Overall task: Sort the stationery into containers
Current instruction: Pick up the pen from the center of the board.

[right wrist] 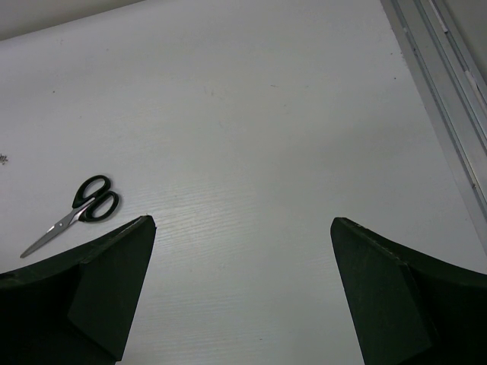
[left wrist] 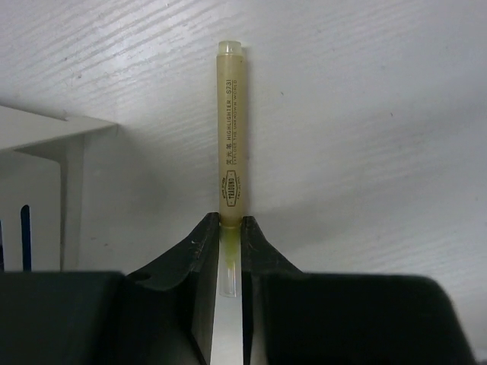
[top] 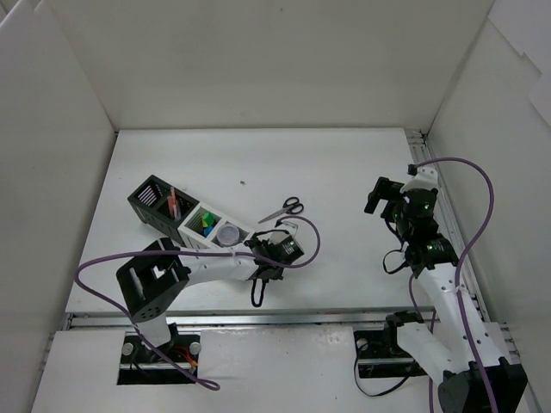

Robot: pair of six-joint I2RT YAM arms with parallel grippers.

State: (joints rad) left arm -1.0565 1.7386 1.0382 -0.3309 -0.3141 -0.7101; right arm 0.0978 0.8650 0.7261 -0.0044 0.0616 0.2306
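left hand [left wrist: 230, 223]: closed tight a little in from the near end of 1 slim pale-yellow highlighter [left wrist: 230, 129]; the jaws nearly meet, with only the barrel between them.
highlighter position: sticks straight out ahead of the fingers, far tip away from the hand, over the white surface [left wrist: 365, 114] and just beside the white end of the organiser [left wrist: 46, 152]. Cannot tell whether it is lifted or lying flat.
right hand [right wrist: 242, 223]: wide open, nothing in it, hanging above bare surface on the right side.
scissors [right wrist: 76, 213]: loose on the surface between the 2 arms, blades shut, close to the left hand, well apart from the right.
organiser contents: top view shows thin pens in a black box, small green and blue pieces in a white one, and a clear round jar in the next.
handling: looks light and stiff, a hard plastic tube. The smooth round barrel will likely roll or swivel in a flat 2-finger pinch.
grip point: the hold is a little in from the near end, so most of the length overhangs. Likely fine at this weight, but it may droop or pivot on a fast swing. Mid-barrel would be steadier.
drop-in: likely needs the far tip tilted down into a box; a sideways entry would probably catch on the mesh rim.
fragility: low. The main risk is slipping, not breaking.
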